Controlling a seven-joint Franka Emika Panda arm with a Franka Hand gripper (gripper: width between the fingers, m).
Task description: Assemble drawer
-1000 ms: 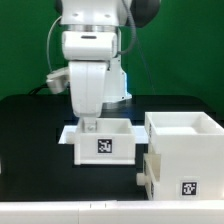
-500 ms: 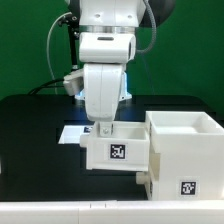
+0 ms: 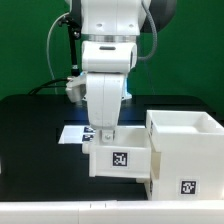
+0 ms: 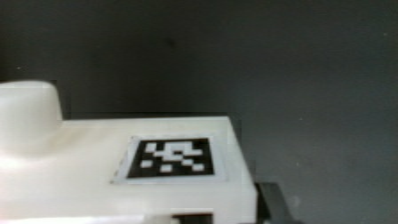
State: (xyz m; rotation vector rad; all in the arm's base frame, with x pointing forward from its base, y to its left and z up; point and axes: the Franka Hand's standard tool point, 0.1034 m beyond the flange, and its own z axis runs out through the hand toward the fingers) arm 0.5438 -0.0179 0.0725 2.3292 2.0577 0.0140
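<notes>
In the exterior view my gripper is shut on the rear wall of a small white open-top tray with a square tag on its front. The tray's right side sits right against the large white drawer casing, which stands at the exterior view's right with a tag low on its front. In the wrist view a white surface with one tag fills the lower part; I cannot tell which part it belongs to. A dark finger shows at its edge.
The marker board lies flat on the black table behind the tray, partly hidden by the arm. A pale strip runs along the table's front edge. A green wall stands behind.
The gripper has carried the tray toward the exterior view's right and nearer the front, from over the marker board to beside the casing. The jaws have stayed shut.
</notes>
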